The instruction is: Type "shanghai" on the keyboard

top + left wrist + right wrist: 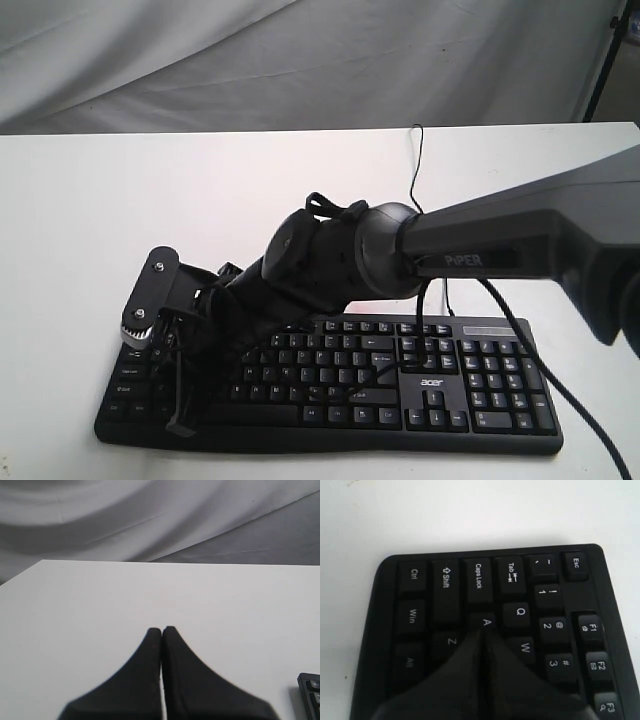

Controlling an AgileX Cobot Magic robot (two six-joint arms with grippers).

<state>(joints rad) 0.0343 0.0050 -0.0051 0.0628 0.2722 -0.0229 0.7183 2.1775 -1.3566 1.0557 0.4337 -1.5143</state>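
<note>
The black keyboard [480, 390] lies on the white table near its front edge, and its thin cable [415, 160] runs toward the back. My right arm reaches across the middle to the keyboard's left end. There the right gripper [180, 425] points down onto the keys. In the right wrist view the right gripper [484, 632] is shut, with its tips at the edge of the A key [486, 621]. The keys behind the tips are hidden under the fingers. My left gripper [161, 629] is shut and empty over bare table, with a keyboard corner [310, 695] beside it.
The white table [120, 200] stretches back to a grey cloth backdrop [250, 50]. The right arm's own black cable [560, 390] hangs over the number pad side. A dark stand leg [603, 60] shows at the far right.
</note>
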